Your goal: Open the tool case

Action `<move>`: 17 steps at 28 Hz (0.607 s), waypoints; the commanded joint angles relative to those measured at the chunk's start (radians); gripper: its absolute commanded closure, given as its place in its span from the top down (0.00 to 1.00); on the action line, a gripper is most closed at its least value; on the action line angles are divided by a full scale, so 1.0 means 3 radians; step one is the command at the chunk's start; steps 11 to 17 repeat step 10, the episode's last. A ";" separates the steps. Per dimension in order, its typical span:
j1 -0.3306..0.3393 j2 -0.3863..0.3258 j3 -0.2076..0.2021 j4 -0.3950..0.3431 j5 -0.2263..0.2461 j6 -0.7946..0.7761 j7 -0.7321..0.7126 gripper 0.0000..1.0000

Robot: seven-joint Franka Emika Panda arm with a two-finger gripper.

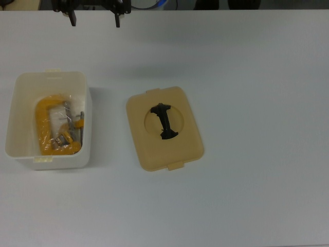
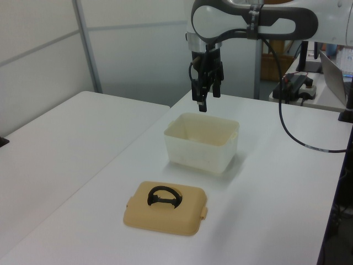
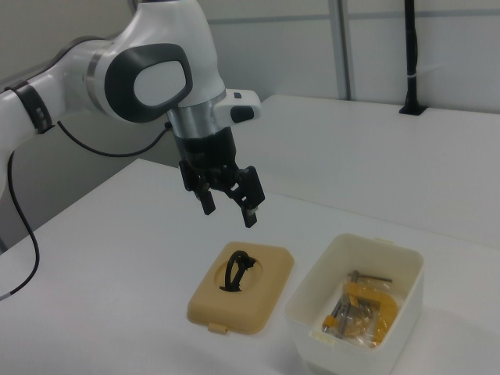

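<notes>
1. Lid point(image 1: 165, 128) is off and lies flat on the table point(image 1: 257, 77), handle point(image 1: 164, 121) up, at 3 o'clock of the tub point(image 1: 47, 121) in the top view, apart from it.
2. Tub is open; a yellow clamp point(image 1: 49, 128) and small metal bits show inside.
3. Gripper point(image 3: 228, 205) hangs high in the air, fingers spread and holding nothing; in the top view it sits at the 12 o'clock edge, well above both parts.
4. Judged: case looks opened, so what is left is a clean retreat.
5. Do it well: go straight up and away, no sweep over the tub's rim or the handle, fingers left apart.
6. Leave the lid where it lies; nudging it toward the tub at 9 o'clock would blur the result.
</notes>
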 commanded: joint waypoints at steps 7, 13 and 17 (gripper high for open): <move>-0.0019 -0.0008 0.0016 0.0004 0.0069 0.0060 -0.0062 1.00; -0.0019 -0.0003 0.0001 0.0004 0.0069 0.0060 -0.0073 1.00; -0.0019 -0.0003 0.0001 0.0004 0.0069 0.0060 -0.0073 1.00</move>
